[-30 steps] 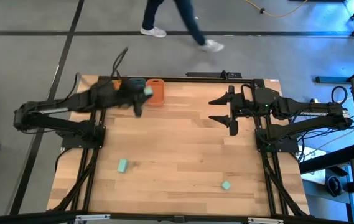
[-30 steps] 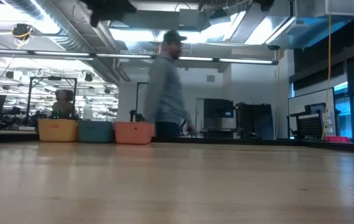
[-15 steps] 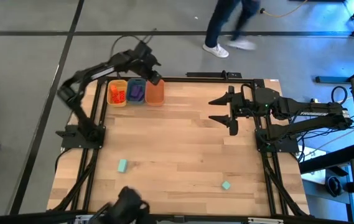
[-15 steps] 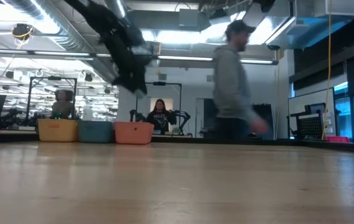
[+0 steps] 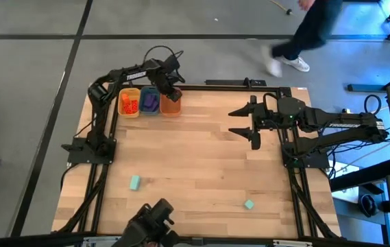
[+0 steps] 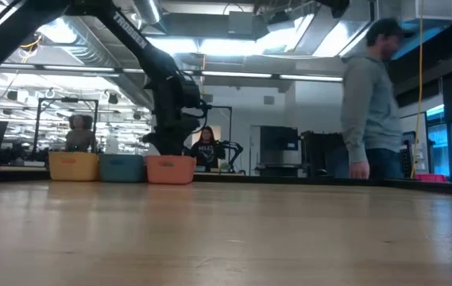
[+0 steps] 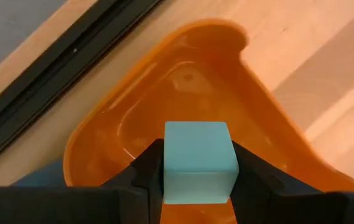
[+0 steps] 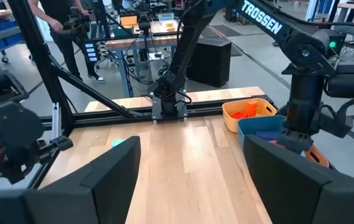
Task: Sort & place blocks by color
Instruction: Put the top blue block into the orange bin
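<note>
My left gripper point(image 5: 170, 91) hangs over the orange tub point(image 7: 183, 81) at the table's far left and is shut on a mint-teal cube point(image 7: 200, 152). In the high view the yellow tub point(image 5: 129, 103) holds orange-red blocks, and the blue tub point(image 5: 149, 101) beside it holds purple ones. Two more mint blocks lie flat on the wood, one near the left point(image 5: 134, 182) and one near the right point(image 5: 249, 204). My right gripper point(image 5: 236, 121) waits open, mid-right, above the table. My left gripper pinches the mint cube by two opposite side faces point(image 7: 169, 177), one dark finger point(image 7: 147, 171) on each side. The fingers come from above, pointing down. The cube is lifted clear, upright, over the inside of the orange tub.
The three tubs stand in a row along the far edge point(image 6: 122, 168). A black frame rail point(image 7: 71, 56) runs just behind them. A dark object point(image 5: 150, 223) sits at the near edge. A person point(image 6: 368, 103) walks beyond the far side. Bare wood lies mid-table.
My left arm has come down over the orange tub, the mint cube still between its fingers. The person behind the table has walked toward the right.
</note>
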You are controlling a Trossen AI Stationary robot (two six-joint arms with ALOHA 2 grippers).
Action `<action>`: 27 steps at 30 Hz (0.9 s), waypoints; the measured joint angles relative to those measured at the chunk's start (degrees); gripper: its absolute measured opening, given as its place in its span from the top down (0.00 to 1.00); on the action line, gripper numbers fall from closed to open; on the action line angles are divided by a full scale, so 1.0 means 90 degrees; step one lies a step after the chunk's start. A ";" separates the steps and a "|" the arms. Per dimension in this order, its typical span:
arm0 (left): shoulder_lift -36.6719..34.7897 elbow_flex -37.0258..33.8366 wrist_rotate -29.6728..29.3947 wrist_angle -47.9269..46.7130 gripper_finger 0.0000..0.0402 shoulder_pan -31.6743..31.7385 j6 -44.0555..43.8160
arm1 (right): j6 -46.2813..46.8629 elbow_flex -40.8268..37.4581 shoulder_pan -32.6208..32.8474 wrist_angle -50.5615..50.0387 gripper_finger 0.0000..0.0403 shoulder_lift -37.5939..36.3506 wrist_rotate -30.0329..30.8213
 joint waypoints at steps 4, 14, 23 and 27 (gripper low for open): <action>0.0102 0.0001 -0.0443 0.0025 0.69 -0.0165 0.0196 | -0.0008 0.0000 0.0001 -0.0001 0.29 0.0053 0.0002; 0.0310 0.0000 -0.1088 0.0104 0.69 -0.0389 0.0588 | -0.0015 -0.0002 0.0000 0.0012 0.29 0.0117 0.0001; 0.0416 0.0000 -0.1267 0.0113 0.67 -0.0433 0.0591 | -0.0017 -0.0002 0.0000 0.0016 0.29 0.0117 0.0000; 0.0416 0.0000 -0.1294 0.0101 0.63 -0.0433 0.0598 | -0.0017 -0.0002 0.0000 0.0016 0.29 0.0117 0.0000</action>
